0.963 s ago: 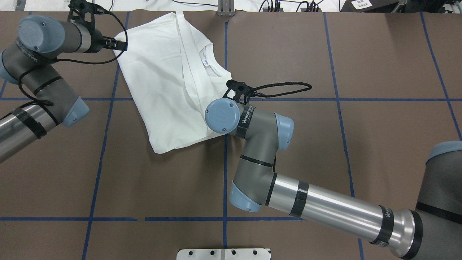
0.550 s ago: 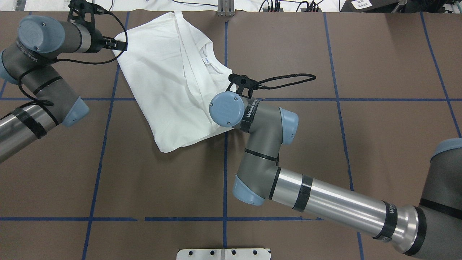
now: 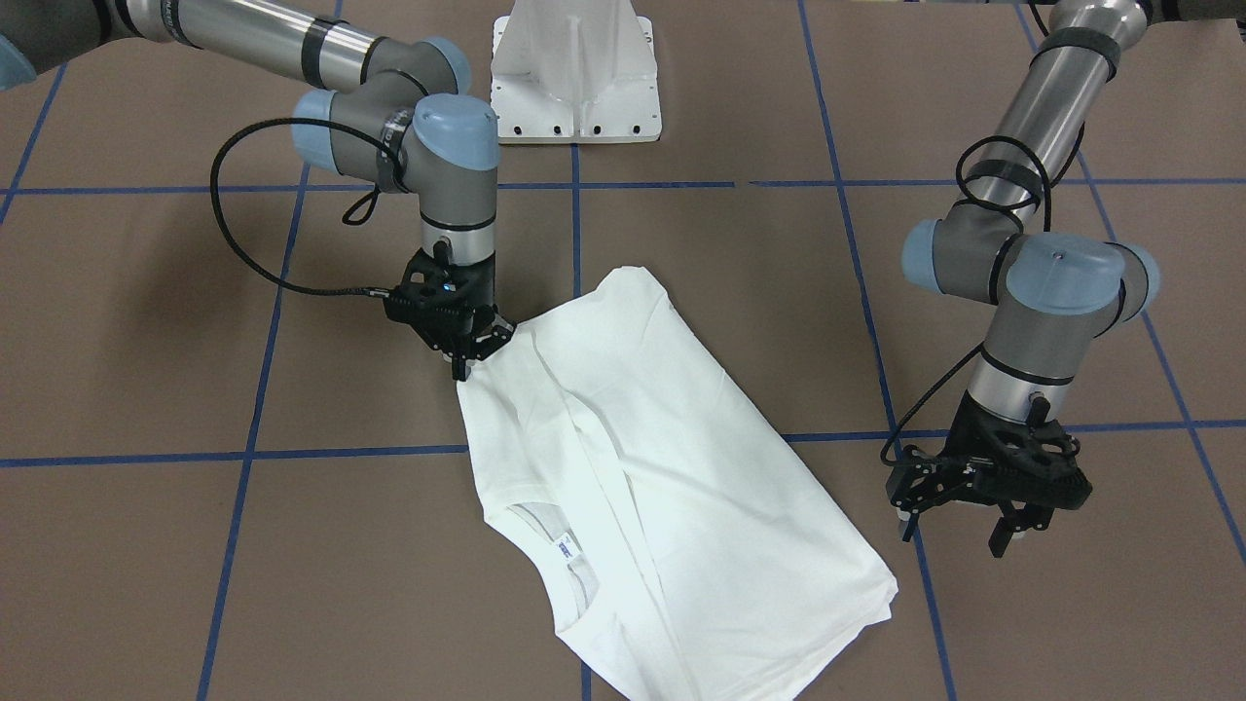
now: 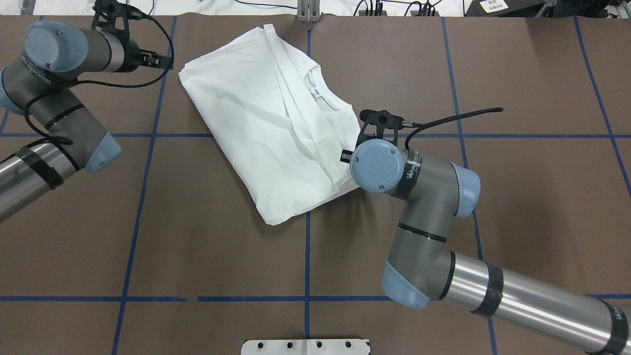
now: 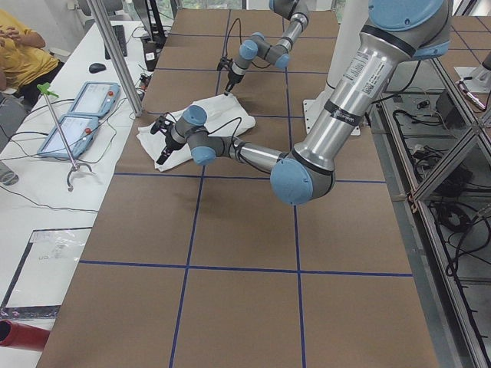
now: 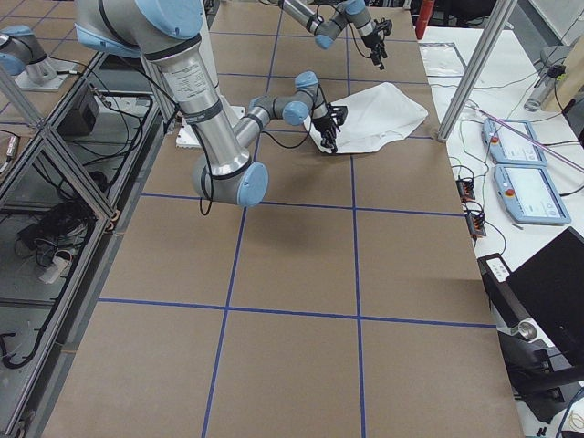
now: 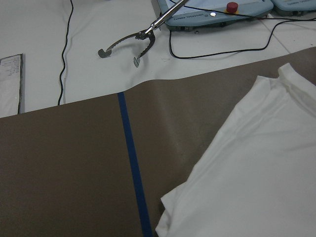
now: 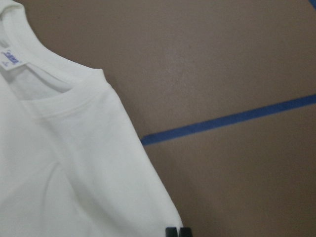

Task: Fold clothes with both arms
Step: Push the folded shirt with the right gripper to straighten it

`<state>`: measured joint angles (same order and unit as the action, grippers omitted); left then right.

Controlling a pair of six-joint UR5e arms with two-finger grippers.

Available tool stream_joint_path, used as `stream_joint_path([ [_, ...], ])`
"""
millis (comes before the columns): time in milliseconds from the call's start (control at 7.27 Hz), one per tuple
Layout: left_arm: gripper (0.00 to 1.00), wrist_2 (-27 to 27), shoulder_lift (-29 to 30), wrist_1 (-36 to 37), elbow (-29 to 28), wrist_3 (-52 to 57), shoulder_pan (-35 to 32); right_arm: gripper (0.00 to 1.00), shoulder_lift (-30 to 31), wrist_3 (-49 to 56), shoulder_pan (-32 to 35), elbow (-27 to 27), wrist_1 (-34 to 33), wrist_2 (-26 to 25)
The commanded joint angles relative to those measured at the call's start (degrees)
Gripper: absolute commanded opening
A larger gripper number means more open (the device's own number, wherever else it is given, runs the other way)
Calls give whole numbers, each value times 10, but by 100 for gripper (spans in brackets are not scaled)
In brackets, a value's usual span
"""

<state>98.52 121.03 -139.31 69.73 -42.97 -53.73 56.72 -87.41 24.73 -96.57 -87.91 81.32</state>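
As I am watching through the overhead camera, the white shirt (image 4: 266, 128) is lying folded and slanted on the far half of the brown table (image 4: 493, 207). It is crossing the central blue tape line (image 4: 307, 256). Its ribbed neck (image 4: 325, 101) is facing up, with the small label (image 4: 318, 91) showing inside.

The right gripper (image 3: 469, 358) is clamping an edge corner of the shirt, on the side toward the robot's right. In the front-facing view I am seeing its jaws closed on the cloth. In the right wrist view the two black fingertips (image 8: 177, 232) are sitting together at the fabric's edge, below the neck. From overhead, the right wrist is covering most of that grip.

The left gripper (image 3: 959, 531) is hovering near the shirt's opposite corner without touching it. Its jaws are standing apart with nothing between them. The left wrist camera is showing that corner of the shirt low in its view, beside a blue tape line.

The white metal stand (image 3: 574, 68) is sitting at the robot's edge of the table, well apart from the shirt.
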Motion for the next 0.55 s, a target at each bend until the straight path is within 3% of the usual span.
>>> stream_joint_path([
  [0, 100, 0, -1, 0, 0, 1, -1, 0, -8, -111, -103, -90, -133, -58],
  [275, 100, 0, 0, 0, 0, 1, 0, 0, -16, -136, -140, -89, -140, -93],
  [413, 100, 0, 0, 0, 0, 1, 0, 95, -13, -126, -140, -88, -140, -92],
])
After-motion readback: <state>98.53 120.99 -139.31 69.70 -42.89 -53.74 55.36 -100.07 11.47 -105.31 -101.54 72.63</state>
